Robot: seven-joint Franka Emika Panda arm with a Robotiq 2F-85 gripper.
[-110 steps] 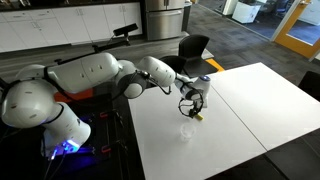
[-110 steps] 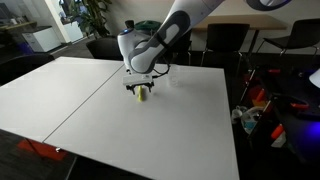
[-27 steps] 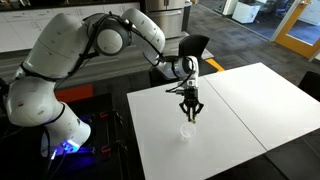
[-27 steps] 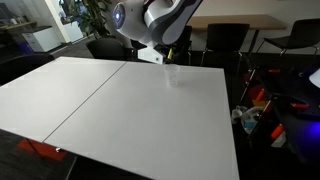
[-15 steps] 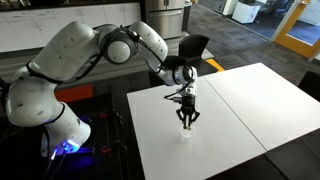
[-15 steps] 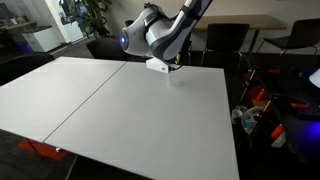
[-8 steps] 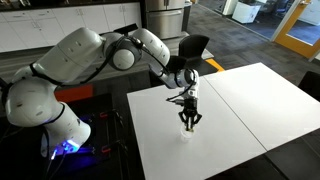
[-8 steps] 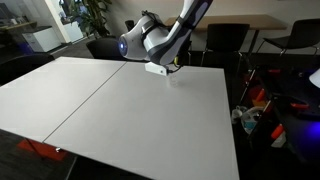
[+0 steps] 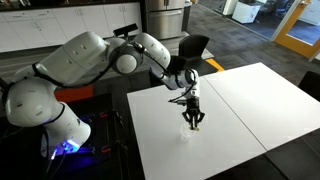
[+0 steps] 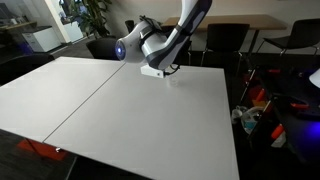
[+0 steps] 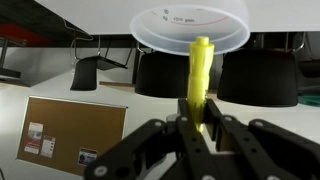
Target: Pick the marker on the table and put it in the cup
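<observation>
Gripping marker (image 11: 201, 80), gripper (image 11: 200, 128) clamped round it; long axis vertical, tip toward cup (image 11: 158, 30) mouth.

A white worktop (image 10: 120, 120) fills most of the frame, a seam (image 10: 85, 100) running from its lower left edge towards the upper middle. The white arm (image 10: 185, 20) reaches down from the top centre, a blue-lit ring (image 10: 122, 48) on its joint. Its pincer (image 10: 168, 70) hangs low over the far edge of the worktop, fingers too small and hidden to read. The clear cup (image 10: 173, 79) shows faintly just below it. Dark chairs (image 10: 225, 40) stand behind, with a plant (image 10: 90, 15) in the upper left.
</observation>
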